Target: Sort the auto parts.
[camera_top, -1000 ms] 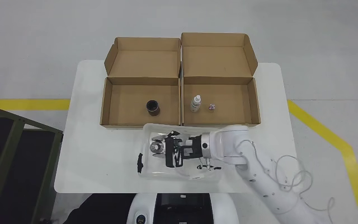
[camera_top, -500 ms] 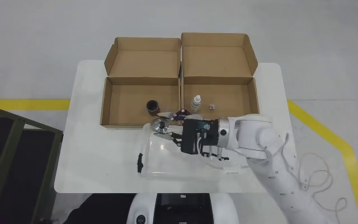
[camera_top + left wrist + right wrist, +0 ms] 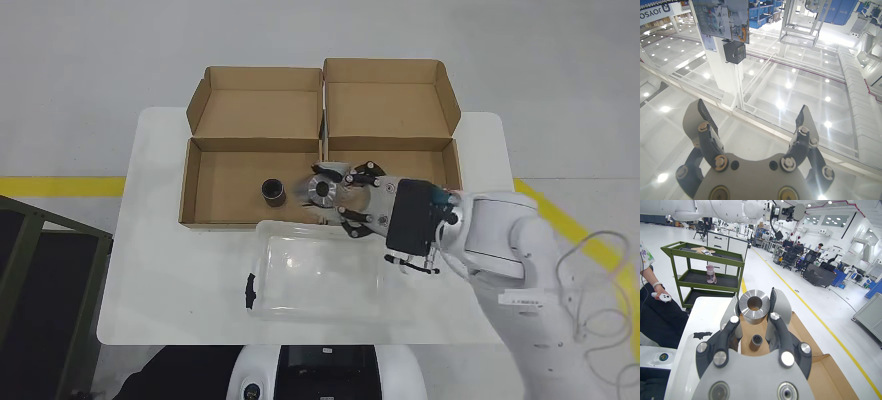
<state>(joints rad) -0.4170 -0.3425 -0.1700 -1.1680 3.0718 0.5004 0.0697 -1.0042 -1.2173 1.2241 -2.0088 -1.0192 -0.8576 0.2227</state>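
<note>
The steel ring (image 3: 754, 303) is held clenched in the right tool (image 3: 755, 313) over the boxes' shared edge, likely for sorting; the left tool (image 3: 751, 111) is kept released.

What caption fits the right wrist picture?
Right gripper grips a metal ring; a dark sleeve sits in the cardboard box.

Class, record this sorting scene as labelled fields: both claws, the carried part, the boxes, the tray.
Right claw: shut on silver metal ring
Ring position: in the air, about over the boxes' shared edge
Left claw: open, holding nothing
Left brown cardboard box: holds a dark cylindrical sleeve
Right brown cardboard box: partly hidden by the arm
Clear plastic tray: on the white table, nearer the robot than the boxes
</note>
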